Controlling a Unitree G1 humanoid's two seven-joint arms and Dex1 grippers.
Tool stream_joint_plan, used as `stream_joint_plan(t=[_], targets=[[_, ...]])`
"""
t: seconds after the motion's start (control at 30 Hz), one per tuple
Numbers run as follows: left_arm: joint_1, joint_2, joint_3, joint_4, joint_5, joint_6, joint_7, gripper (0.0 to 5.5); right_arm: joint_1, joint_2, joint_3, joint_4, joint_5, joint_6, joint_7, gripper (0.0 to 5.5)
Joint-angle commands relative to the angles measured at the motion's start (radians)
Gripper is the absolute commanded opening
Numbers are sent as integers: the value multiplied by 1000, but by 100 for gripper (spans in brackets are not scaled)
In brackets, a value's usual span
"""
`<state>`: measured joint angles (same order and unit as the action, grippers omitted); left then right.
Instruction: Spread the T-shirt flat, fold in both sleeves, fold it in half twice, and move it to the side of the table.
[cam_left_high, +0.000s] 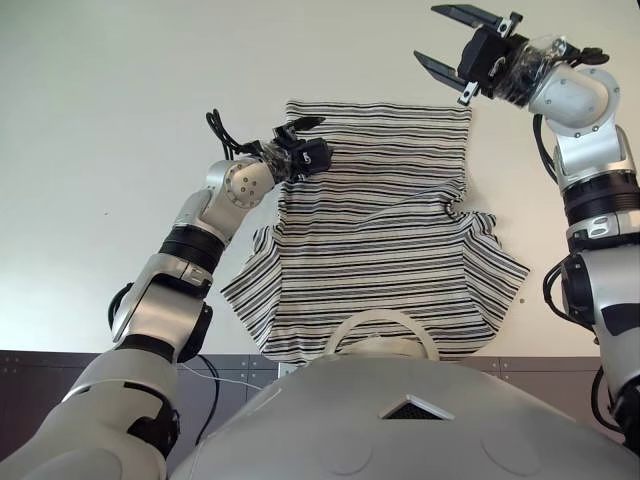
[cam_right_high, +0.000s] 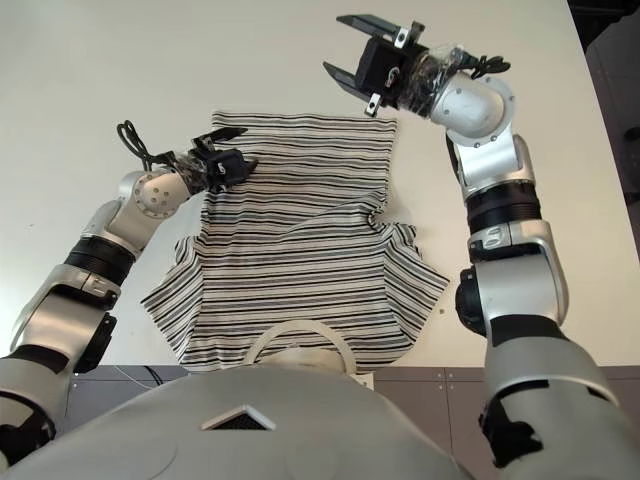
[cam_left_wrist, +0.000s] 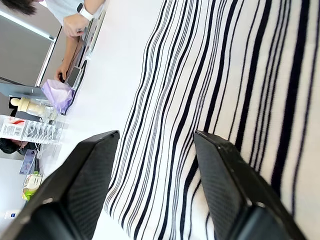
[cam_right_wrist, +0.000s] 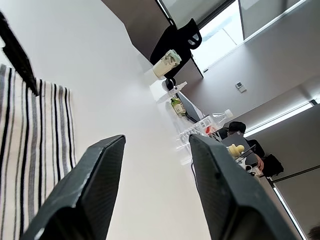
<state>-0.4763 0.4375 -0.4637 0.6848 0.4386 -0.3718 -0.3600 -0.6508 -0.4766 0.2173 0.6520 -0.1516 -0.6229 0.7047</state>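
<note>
The black-and-white striped T-shirt (cam_left_high: 380, 220) lies face up on the white table (cam_left_high: 120, 120), collar (cam_left_high: 380, 325) nearest me and hem at the far side. Both sleeves (cam_left_high: 250, 290) stick out, and a wrinkle bunches the cloth at the right armpit (cam_left_high: 458, 205). My left gripper (cam_left_high: 308, 140) hovers open low over the shirt's far left edge; its wrist view shows stripes (cam_left_wrist: 240, 60) between the fingers (cam_left_wrist: 156, 137). My right gripper (cam_left_high: 452, 42) is raised and open above the far right hem corner, with nothing between its fingers (cam_right_wrist: 156, 140).
Bare table surrounds the shirt on the left, right and far sides. The table's front edge (cam_left_high: 80, 350) runs just below the sleeves. Bottles and clutter (cam_right_wrist: 167, 62) stand at the far edge of this same table.
</note>
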Motion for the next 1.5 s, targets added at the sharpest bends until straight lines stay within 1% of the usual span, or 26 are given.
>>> stream_joint_plan(t=[0.03,0.1,0.2,0.33,0.43,0.53,0.67,0.77,0.8,0.87,0.93,1.0,1.03,1.1,1.17,1.23,1.3,1.43,1.5], targets=[[33,9,-3,145,32,87,-7,279,68,-44,6,-47,-11,52,27,236],[3,-5,6,190,22,81,5,279,64,-40,36,12,-61,65,14,236],[-60,-37,23,258,-7,25,-13,279,-13,0,116,235,-188,57,-61,236],[-142,-65,17,358,-6,-39,-31,279,-120,52,181,480,-297,70,-173,236],[-195,-80,15,434,8,-53,-5,279,-171,68,230,587,-372,93,-256,236],[-224,-84,12,495,24,-50,41,279,-202,74,252,638,-406,106,-308,236],[-256,-102,35,545,10,-53,93,279,-229,83,241,661,-407,98,-380,236],[-282,-106,119,510,-76,-111,90,279,-245,76,192,641,-361,38,-425,236],[-286,-93,152,461,-110,-131,81,279,-244,61,161,620,-329,-1,-425,236],[-244,-36,233,240,-217,-129,2,279,-209,14,72,537,-220,-85,-375,236],[-144,35,312,-65,-326,-43,-82,279,-115,-40,-10,392,-101,-119,-312,236],[-14,107,397,-349,-435,113,-140,279,53,-93,-92,134,32,-52,-264,236],[92,152,449,-480,-487,193,-166,279,174,-116,-145,-35,109,24,-255,236],[386,211,587,-706,-594,334,-204,279,423,-142,-236,-345,224,181,-261,236],[670,200,742,-868,-699,464,-216,279,630,-153,-327,-539,283,290,-281,236],[855,176,841,-992,-786,562,-222,279,746,-162,-416,-633,314,366,-295,236],[982,174,872,-1066,-839,587,-272,279,799,-172,-498,-688,346,442,-304,236],[1212,138,949,-1114,-913,612,-363,279,862,-164,-582,-789,384,571,-318,236],[1317,112,955,-1144,-935,626,-393,279,910,-143,-610,-826,388,608,-332,236]])
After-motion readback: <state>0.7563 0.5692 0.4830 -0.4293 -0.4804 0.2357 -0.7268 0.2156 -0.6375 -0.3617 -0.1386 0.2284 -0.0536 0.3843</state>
